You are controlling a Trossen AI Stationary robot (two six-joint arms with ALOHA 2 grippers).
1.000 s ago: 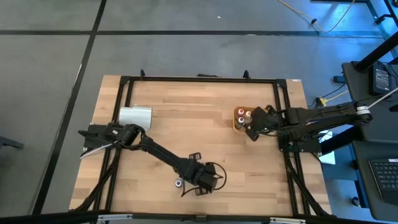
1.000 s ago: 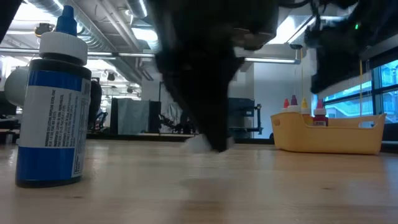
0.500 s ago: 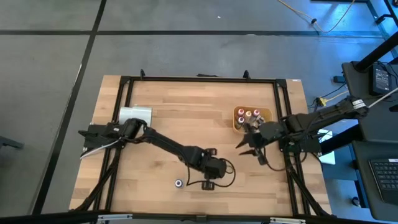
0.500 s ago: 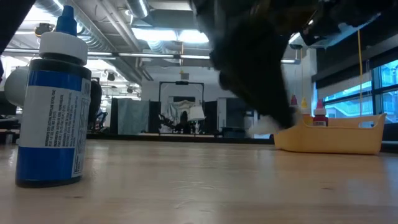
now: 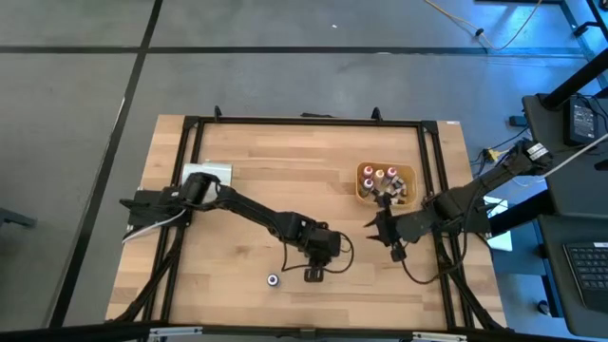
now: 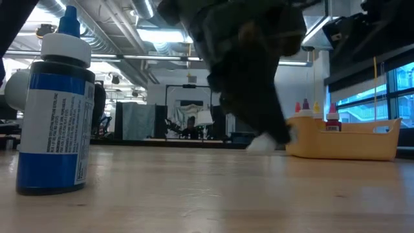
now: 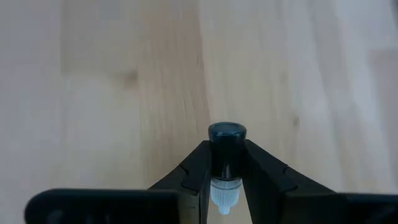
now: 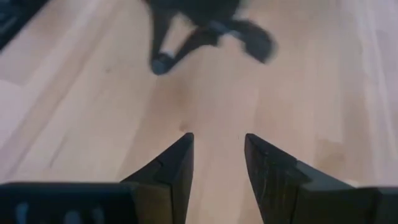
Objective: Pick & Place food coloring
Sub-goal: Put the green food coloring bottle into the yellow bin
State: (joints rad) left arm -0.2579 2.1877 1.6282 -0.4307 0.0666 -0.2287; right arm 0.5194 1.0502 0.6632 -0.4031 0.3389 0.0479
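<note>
My left gripper [image 5: 315, 264] is over the table's near middle, shut on a small dark food coloring bottle [image 7: 226, 149] with a pale cap. My right gripper [image 5: 384, 236] hangs open just near of the tan tray [image 5: 364, 193], with nothing between its fingers [image 8: 217, 162]. The tray holds several bottles with pale and red caps [image 5: 385, 177], which stand up above its rim in the low view [image 6: 332, 120]. One blue bottle with a white collar and blue tip stands upright on its base near the table's near edge [image 5: 273, 279], close to the low camera [image 6: 55, 110]. My left gripper pinches the dark bottle's body [image 7: 225, 163] between its two fingers. The bottle lies along the fingers, its round base [image 7: 227, 132] pointing away from the wrist and its pale cap [image 7: 222, 195] back between them. It is off the wood.
A pale, flat rectangular thing [image 5: 209, 173] lies at the table's far left, by the left arm's base. A black frame [image 5: 304, 121] runs around the tabletop. Bare wood [image 5: 285, 190] stretches between the tray and the left side.
My left gripper has moved from beside the blue bottle at the near edge toward the far edge and a little to the right, carrying the dark bottle. My right gripper has come away from over the tray and moved toward the near edge.
</note>
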